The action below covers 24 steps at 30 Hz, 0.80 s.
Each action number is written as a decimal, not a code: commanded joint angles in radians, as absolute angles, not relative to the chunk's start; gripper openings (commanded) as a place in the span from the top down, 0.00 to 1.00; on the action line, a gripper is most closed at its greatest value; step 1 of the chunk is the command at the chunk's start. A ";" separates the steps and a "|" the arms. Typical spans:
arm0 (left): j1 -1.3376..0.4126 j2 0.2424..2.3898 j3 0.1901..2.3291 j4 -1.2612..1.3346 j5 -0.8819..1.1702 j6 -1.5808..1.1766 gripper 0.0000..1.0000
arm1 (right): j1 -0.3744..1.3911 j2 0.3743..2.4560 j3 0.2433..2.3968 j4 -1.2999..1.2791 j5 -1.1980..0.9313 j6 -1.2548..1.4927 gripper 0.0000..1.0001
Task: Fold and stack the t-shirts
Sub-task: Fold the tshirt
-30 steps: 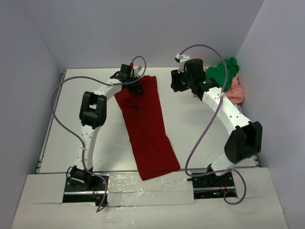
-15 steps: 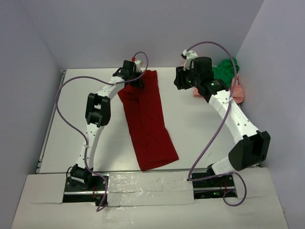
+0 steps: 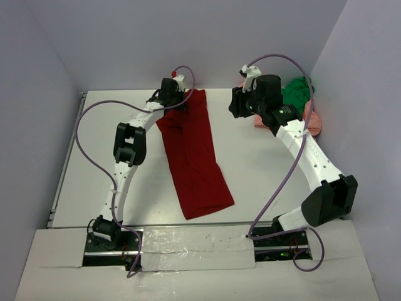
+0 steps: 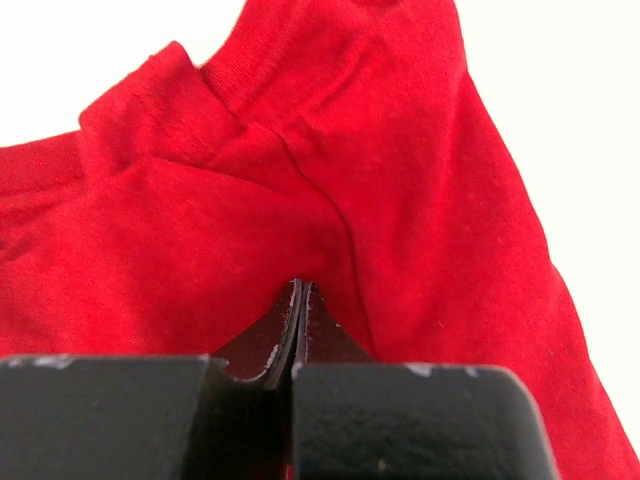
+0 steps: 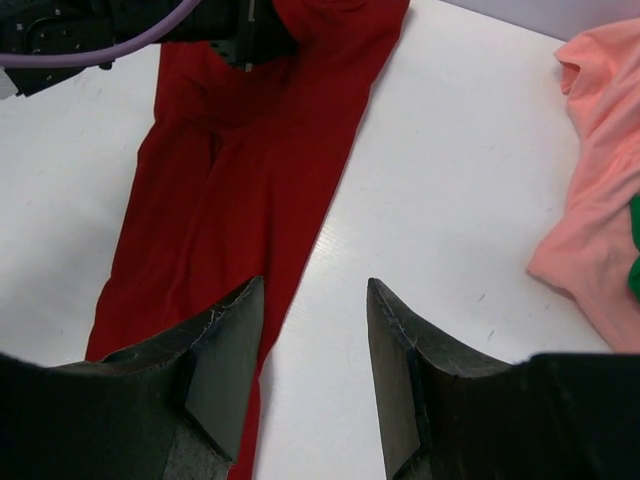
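Dark red t-shirt (image 3: 194,157): lies flat on the table (image 3: 263,169) as a long narrow band, folded lengthwise. It runs from the far middle of the table down to near the front edge, tilted slightly so the near end sits further right. A lengthwise crease shows along its middle in the right wrist view (image 5: 250,200).

Far end of the red shirt: left gripper (image 3: 175,103) is near its middle. In the left wrist view the jaws are pressed tight together (image 4: 300,300) and the cloth (image 4: 300,180) puckers toward the tips, so it is clenched on a pinch of the fabric near a ribbed seam.

Green t-shirt (image 3: 296,93): crumpled in the far right corner, resting on top of the pink t-shirt (image 3: 311,119), which is bunched beneath it against the right wall. Both are well apart from the red shirt. The right wrist view shows the pink cloth (image 5: 600,220) at the right edge, with a sliver of green (image 5: 634,260) on it.

Right gripper (image 3: 237,103): between the red shirt and the pile, above bare table. Jaws stand apart (image 5: 312,290), nothing between them; released. Below them are the red shirt's right edge and white table (image 5: 450,200). The left gripper (image 5: 250,40) shows at the top of that view.
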<state>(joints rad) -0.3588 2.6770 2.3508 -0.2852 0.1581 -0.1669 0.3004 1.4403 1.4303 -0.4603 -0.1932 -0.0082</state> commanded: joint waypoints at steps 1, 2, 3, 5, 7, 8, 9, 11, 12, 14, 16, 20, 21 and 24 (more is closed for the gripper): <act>-0.351 2.629 2.307 -0.152 0.091 -0.147 1.00 | 0.295 1.417 1.408 -0.443 -0.225 -0.017 0.47; -0.351 2.587 2.293 -0.147 0.087 -0.153 1.00 | 0.293 1.440 1.408 -0.455 -0.239 -0.044 0.46; -0.350 2.562 2.275 -0.153 0.097 -0.158 0.88 | 0.295 1.456 1.411 -0.468 -0.244 -0.061 0.46; -0.350 2.452 2.228 -0.181 0.121 -0.166 0.65 | 0.295 1.501 1.414 -0.511 -0.245 -0.110 0.45; -0.350 2.343 2.153 -0.213 0.144 -0.181 0.40 | 0.293 1.526 1.405 -0.540 -0.252 -0.152 0.44; -0.350 2.212 2.041 -0.215 0.168 -0.176 0.36 | 0.293 1.540 1.384 -0.564 -0.249 -0.176 0.44; -0.348 2.148 1.989 -0.236 0.190 -0.169 0.31 | 0.293 1.543 1.368 -0.581 -0.268 -0.198 0.43; -0.341 1.957 1.846 -0.271 0.235 -0.149 0.28 | 0.295 1.543 1.329 -0.652 -0.281 -0.247 0.43; -0.336 1.906 1.806 -0.303 0.254 -0.138 0.27 | 0.293 1.537 1.312 -0.670 -0.278 -0.262 0.43; -0.302 1.768 1.706 -0.431 0.331 -0.112 0.27 | 0.293 1.511 1.257 -0.734 -0.255 -0.310 0.43; -0.246 1.680 1.622 -0.588 0.421 -0.060 0.27 | 0.293 1.474 1.195 -0.796 -0.232 -0.368 0.43; -0.141 1.534 1.399 -0.761 0.534 0.082 0.28 | 0.291 1.404 1.103 -0.883 -0.198 -0.442 0.43; -0.132 1.508 1.347 -0.773 0.538 0.104 0.28 | 0.291 1.384 1.077 -0.902 -0.198 -0.452 0.43; -0.103 1.422 1.194 -0.834 0.581 0.182 0.29 | 0.291 1.355 1.049 -0.979 -0.264 -0.497 0.43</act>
